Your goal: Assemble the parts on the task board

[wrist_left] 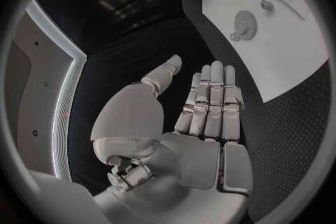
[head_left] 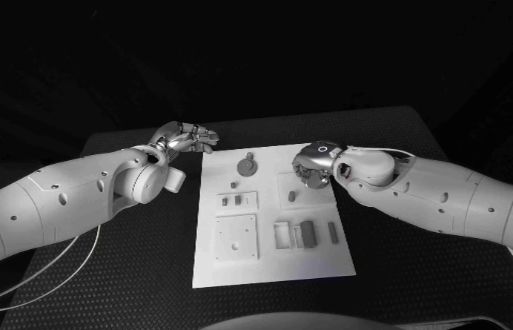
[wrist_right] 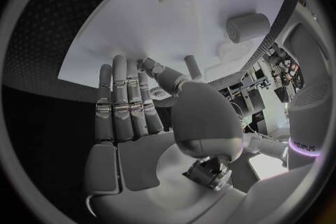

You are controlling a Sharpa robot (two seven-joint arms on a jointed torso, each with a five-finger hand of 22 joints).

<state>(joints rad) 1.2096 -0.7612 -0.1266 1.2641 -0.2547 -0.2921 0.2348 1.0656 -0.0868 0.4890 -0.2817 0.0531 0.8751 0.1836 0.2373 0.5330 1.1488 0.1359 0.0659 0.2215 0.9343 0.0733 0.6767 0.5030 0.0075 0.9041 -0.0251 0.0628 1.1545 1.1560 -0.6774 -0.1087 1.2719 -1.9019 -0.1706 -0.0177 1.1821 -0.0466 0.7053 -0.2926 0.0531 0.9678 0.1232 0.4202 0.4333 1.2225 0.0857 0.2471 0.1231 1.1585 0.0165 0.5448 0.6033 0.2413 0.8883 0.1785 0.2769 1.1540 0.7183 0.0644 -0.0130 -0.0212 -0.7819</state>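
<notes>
The white task board (head_left: 270, 219) lies mid-counter (head_left: 128, 271), grey parts resting on it (a gear-shaped part (head_left: 247, 167) near its far edge). The left robot hand (head_left: 184, 139) hovers off the board's far left corner, fingers bent and close together, holding nothing. The right robot hand (head_left: 312, 165) reaches over the far right corner, bent-fingered and empty.

Dim, dark surroundings; fisheye-bent edges
</notes>
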